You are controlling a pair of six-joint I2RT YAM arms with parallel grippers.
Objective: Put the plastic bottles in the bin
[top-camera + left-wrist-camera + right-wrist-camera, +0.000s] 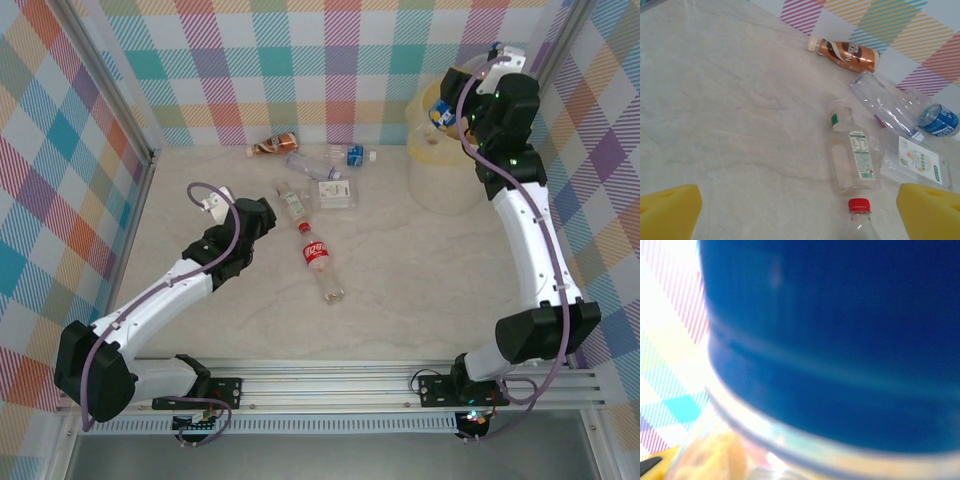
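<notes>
A metal rail (330, 385) runs along the bottom edge. Beyond it a pale marbled table (400, 300) stretches up to pastel checked walls (300, 60). At mid-frame lies a red-labelled bottle (318, 258). Above it cluster a green-labelled bottle (293, 202), a flat clear bottle (335, 193), a blue-labelled bottle (352, 155) and a brown bottle (275, 145). The bin (445, 180) stands at upper right. The left claw (800, 212), left of centre, gapes wide and grips nothing, its yellow pads (667, 212) sitting at the wrist view's lower corners. The right claw (447, 110) hovers above the bin, clamped on a blue-wrapped bottle (840, 340).
</notes>
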